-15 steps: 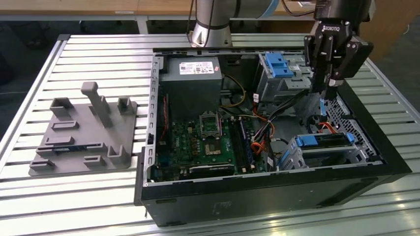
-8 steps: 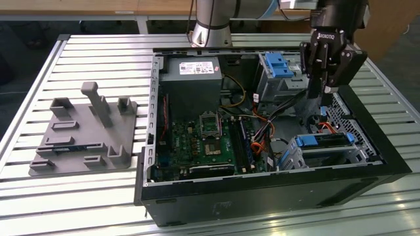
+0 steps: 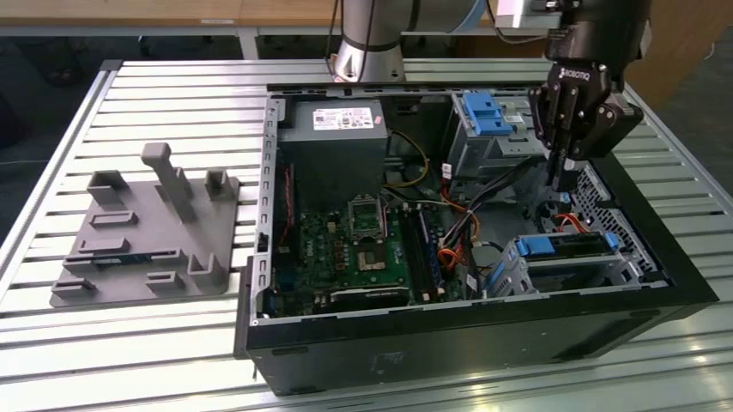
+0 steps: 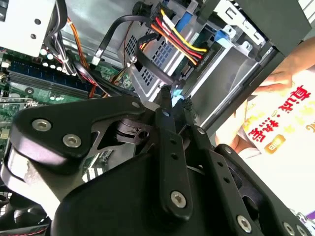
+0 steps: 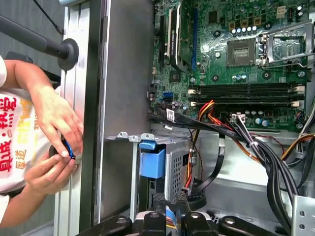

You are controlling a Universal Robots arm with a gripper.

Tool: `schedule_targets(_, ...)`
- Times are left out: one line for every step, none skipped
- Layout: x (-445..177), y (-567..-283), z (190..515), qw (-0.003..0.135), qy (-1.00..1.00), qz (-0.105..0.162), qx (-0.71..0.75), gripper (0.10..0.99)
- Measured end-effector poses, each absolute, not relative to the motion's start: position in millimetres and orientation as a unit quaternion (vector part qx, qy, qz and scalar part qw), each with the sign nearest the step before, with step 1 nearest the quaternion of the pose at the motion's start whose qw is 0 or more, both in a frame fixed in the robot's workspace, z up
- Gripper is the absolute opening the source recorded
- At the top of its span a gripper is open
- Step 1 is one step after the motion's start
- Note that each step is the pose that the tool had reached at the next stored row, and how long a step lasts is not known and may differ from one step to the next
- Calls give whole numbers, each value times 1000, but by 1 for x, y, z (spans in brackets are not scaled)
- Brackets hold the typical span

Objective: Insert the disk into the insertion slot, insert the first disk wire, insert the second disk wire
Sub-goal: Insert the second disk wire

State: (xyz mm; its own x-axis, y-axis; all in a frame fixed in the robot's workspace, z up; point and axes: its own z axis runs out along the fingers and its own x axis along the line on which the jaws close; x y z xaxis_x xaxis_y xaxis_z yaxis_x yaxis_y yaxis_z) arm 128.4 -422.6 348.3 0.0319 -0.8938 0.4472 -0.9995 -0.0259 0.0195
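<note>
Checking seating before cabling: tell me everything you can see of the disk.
The disk stands on end inside the insertion slot, a low grey metal cage in the corner of the case on the exterior view's right. Its blue plastic carrier frames a black face; no label can be made out. The gripper hangs above, apart from it. Whether a wire is plugged in cannot be told.
</note>
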Motion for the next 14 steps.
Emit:
schedule_targets(129, -423, 348, 167, -678, 158, 699, 231)
schedule_targets(130, -424, 347, 167, -678, 158, 699, 231)
schedule_targets(130, -425, 346, 168, -677, 158, 699, 231)
schedule_targets(130, -426, 345, 168, -677, 157, 699, 231)
schedule_targets(130, -427, 344, 168, -677, 157, 699, 231)
schedule_targets(130, -428, 344, 169, -677, 157, 699, 231)
schedule_targets(130, -429, 343, 169, -677, 156, 699, 231)
schedule_targets(130, -430, 342, 169, -677, 156, 699, 231)
schedule_targets(130, -431, 342, 169, -677, 156, 699, 231)
schedule_targets(131, -431, 342, 169, -677, 156, 699, 231)
schedule_targets(131, -432, 341, 169, -677, 156, 699, 231)
schedule_targets(131, -433, 341, 169, -677, 156, 699, 231)
schedule_targets(131, -434, 341, 169, -677, 156, 699, 231)
schedule_targets(132, -435, 340, 169, -677, 156, 699, 231)
